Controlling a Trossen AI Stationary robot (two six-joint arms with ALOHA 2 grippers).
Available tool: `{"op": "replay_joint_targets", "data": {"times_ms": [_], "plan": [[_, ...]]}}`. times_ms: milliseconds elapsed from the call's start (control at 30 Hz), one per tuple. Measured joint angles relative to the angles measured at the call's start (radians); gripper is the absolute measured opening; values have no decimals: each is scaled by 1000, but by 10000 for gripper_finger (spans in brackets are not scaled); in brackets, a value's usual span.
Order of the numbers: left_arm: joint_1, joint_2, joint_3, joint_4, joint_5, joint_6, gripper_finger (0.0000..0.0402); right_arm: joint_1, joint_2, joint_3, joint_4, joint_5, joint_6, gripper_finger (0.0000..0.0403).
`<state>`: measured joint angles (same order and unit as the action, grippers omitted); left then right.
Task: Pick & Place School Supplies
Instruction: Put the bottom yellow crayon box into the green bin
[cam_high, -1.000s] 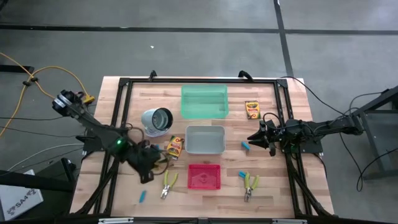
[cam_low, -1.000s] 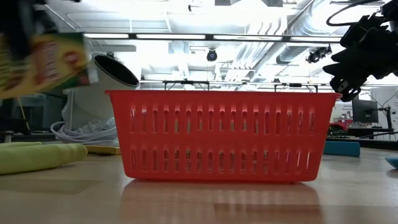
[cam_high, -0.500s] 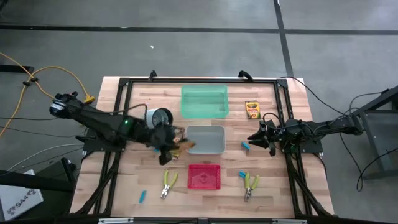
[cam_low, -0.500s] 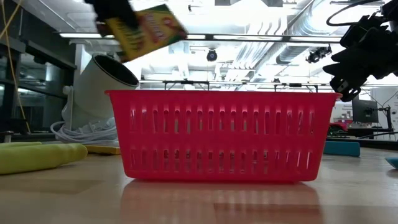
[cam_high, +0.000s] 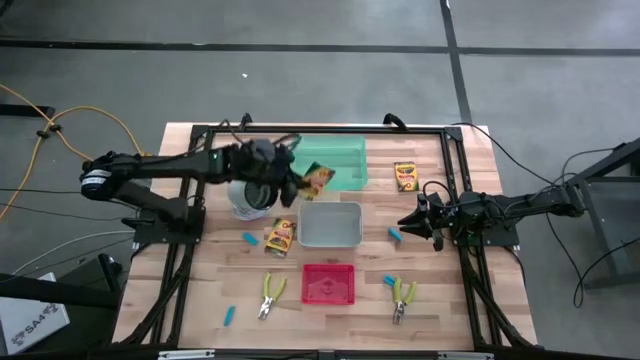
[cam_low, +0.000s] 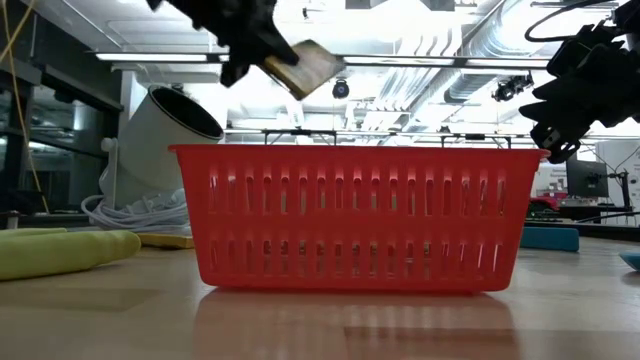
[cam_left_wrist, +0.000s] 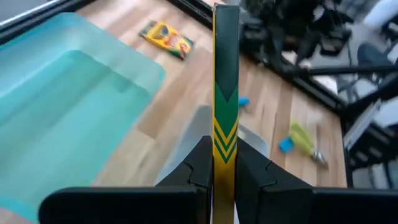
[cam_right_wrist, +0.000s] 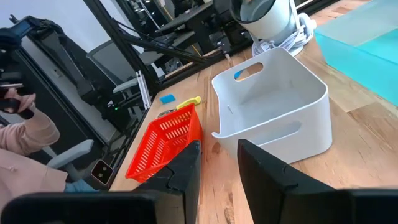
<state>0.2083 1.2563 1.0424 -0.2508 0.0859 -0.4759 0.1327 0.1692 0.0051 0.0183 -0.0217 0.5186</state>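
Observation:
My left gripper (cam_high: 298, 180) is shut on a yellow-orange crayon box (cam_high: 320, 178), held in the air over the near left part of the green tray (cam_high: 345, 150). The low view shows that box (cam_low: 306, 68) high above the red tray. Two more crayon boxes lie flat on the table (cam_high: 281, 235) (cam_high: 405, 176). Light-blue pieces (cam_high: 249, 238) (cam_high: 395, 234) and two plier-like tools (cam_high: 269, 296) (cam_high: 402, 298) also lie there. My right gripper (cam_high: 405, 222) waits open, right of the grey tray. My left gripper pinches the crayon box between its two fingers (cam_left_wrist: 200, 163), one on each broad face, at the box's end nearest the wrist (cam_left_wrist: 225, 149). The fingers reach in from the table's left. The box is lifted clear and sticks out beyond the fingertips, tilted in the low view.
The grey tray (cam_high: 352, 238) sits mid-table and the red tray (cam_high: 329, 297) near the front edge. A white cylinder (cam_high: 250, 195) stands left of the grey tray, under my left arm. A black frame (cam_high: 196, 180) borders the table. A person's sleeve (cam_right_wrist: 25, 134) shows beyond the table.
My left gripper has carried the crayon box up from the table's near left, toward the far edge and the right, to above the green tray. The box has turned about on the way. A blue piece that the arm had covered now shows.

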Motion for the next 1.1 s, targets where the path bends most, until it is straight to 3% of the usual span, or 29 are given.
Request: {"op": "replay_joint_targets", "data": {"times_ms": [233, 500, 800, 1100], "plan": [[157, 78, 0, 161, 165, 5, 25, 0, 0, 0, 1, 0, 0, 97], [270, 222, 0, 327, 271, -25, 25, 0, 0, 0, 1, 0, 0, 97], [339, 388, 0, 545, 420, -234, 25, 0, 0, 0, 1, 1, 0, 97], [393, 396, 14, 482, 445, -391, 26, 0, 0, 0, 1, 1, 0, 97]]}}
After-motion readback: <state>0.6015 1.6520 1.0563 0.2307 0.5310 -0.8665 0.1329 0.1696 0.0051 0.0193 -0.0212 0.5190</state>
